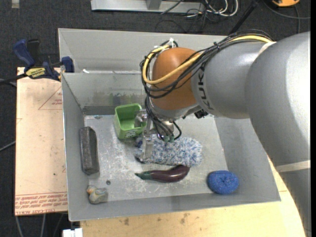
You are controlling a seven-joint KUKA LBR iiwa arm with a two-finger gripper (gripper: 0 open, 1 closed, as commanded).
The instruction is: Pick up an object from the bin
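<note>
In the camera view we saw the grey metal bin (73,107) from above, with the arm (256,78) reaching in from the right. On the arm's grey housing, just beside the orange cover (170,78), stood black lettering partly crossed by the yellow and black cables (197,58); we could make out "KU" and nothing further. No other writing on the things in the bin was readable to us.

The gripper (147,149) pointed down at the left end of a blue-and-white fuzzy cloth (180,151), which lay near the middle of the bin floor. It was touching or nearly touching that end, and we could not tell whether it was released or clenched, nor whether it grasped the cloth.

Just behind and to the left of the gripper stood a green plastic cup (129,121). A dark purple toy aubergine (168,174) lay just in front of the cloth. A blue scrub ball (223,181) sat near the front right corner, a long grey block (89,149) lay along the left wall, and a small grey-tan lump (97,194) rested in the front left corner.
</note>
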